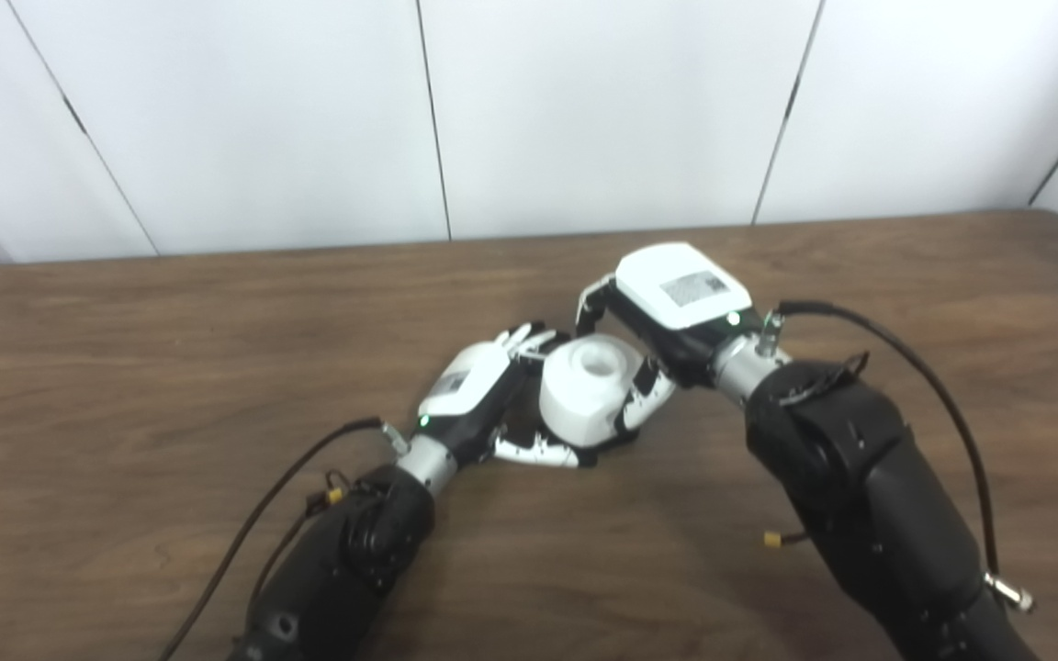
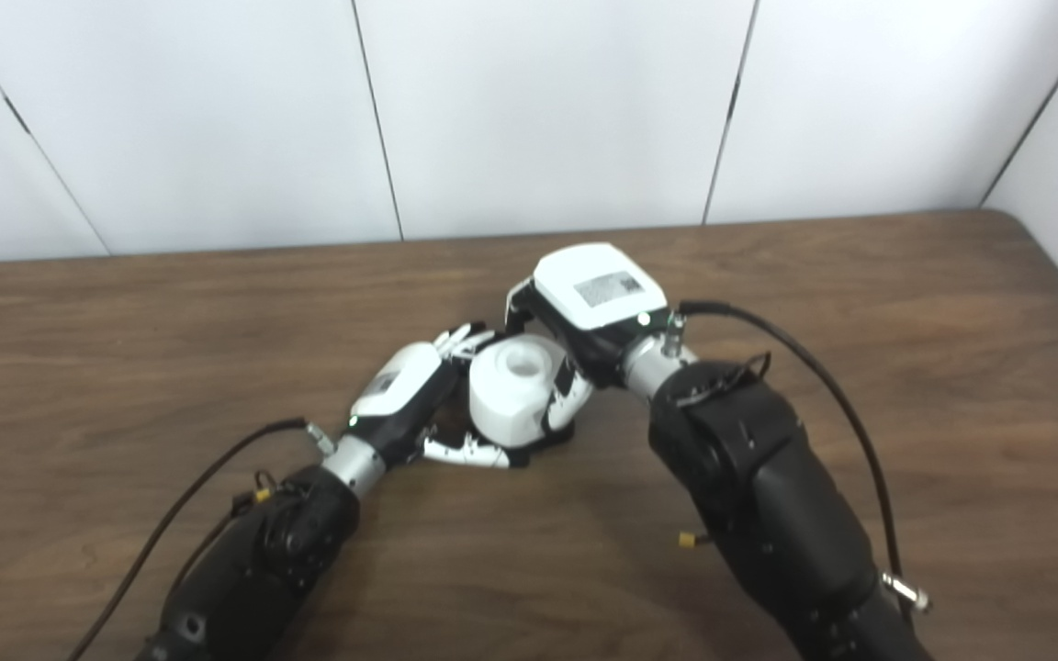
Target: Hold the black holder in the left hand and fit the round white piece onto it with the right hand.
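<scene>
The round white piece (image 1: 584,390) is a short cylinder with a hole in its top, standing upright at the middle of the table. My left hand (image 1: 472,390) is curled around its left side and base, with the thumb lying along the front. Only a thin dark edge of the black holder (image 1: 607,448) shows under the white piece; the rest is hidden by the piece and my fingers. My right hand (image 1: 680,298) comes from the right and grips the white piece from the right and rear, fingers closed on it. The piece also shows in the right eye view (image 2: 515,386).
The brown wooden table (image 1: 171,367) spreads to both sides of the hands. A white panelled wall (image 1: 584,110) stands behind its far edge. Black cables (image 1: 933,386) hang from both forearms.
</scene>
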Available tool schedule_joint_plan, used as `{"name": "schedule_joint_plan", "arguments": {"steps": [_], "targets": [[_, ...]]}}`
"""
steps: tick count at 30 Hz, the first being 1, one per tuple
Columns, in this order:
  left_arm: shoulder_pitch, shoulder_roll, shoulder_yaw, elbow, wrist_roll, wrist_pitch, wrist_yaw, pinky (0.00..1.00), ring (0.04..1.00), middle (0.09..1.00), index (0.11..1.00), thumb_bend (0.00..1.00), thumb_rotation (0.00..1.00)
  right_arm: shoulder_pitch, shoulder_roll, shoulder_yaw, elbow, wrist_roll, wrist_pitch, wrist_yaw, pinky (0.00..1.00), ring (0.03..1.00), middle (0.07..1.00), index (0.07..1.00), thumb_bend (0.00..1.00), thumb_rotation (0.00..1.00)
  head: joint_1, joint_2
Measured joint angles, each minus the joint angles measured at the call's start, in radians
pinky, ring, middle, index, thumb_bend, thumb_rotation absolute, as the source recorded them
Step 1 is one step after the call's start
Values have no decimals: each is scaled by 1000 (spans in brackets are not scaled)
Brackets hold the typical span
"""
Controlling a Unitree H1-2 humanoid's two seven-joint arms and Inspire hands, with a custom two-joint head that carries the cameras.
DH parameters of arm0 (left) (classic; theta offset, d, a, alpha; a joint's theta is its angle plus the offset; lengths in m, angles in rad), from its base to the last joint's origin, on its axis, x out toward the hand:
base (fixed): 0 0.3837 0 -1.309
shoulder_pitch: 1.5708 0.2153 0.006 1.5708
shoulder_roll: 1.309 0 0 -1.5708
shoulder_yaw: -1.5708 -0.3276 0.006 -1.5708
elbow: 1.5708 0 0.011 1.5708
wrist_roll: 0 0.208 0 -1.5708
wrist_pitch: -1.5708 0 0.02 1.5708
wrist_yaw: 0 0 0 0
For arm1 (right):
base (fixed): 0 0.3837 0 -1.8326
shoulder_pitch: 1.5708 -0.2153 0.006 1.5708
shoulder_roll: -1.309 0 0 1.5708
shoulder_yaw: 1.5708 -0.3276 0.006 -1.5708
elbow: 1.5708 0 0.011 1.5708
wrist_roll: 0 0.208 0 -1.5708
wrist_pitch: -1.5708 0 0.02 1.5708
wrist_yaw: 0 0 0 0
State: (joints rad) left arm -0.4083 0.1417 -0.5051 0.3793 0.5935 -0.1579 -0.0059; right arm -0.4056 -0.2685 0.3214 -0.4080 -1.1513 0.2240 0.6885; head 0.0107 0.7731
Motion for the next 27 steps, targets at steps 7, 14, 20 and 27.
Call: {"name": "schedule_joint_plan", "arguments": {"steps": [7, 14, 20, 27], "targets": [[0, -3, -3, -4, 0, 14, 0, 1000, 1000, 927, 481, 523, 57, -1, 1, 6, 8, -6, 0, -2, 738, 761, 703, 482, 526, 142, 6, 6], [3, -4, -6, -15, 0, 34, 0, 1000, 1000, 929, 481, 523, 57, -4, 5, 12, 31, 4, -8, -23, 741, 757, 695, 481, 526, 141, 12, 11], [6, -3, -7, -24, -2, 44, 0, 1000, 1000, 926, 481, 523, 58, -8, 4, 14, 33, 8, -17, -18, 713, 780, 770, 632, 747, 205, 11, 15], [6, -2, -12, -25, -5, 43, 0, 1000, 1000, 932, 481, 524, 58, -2, -12, 32, 44, 5, 0, 98, 696, 860, 946, 981, 993, 294, 8, 12]]}}
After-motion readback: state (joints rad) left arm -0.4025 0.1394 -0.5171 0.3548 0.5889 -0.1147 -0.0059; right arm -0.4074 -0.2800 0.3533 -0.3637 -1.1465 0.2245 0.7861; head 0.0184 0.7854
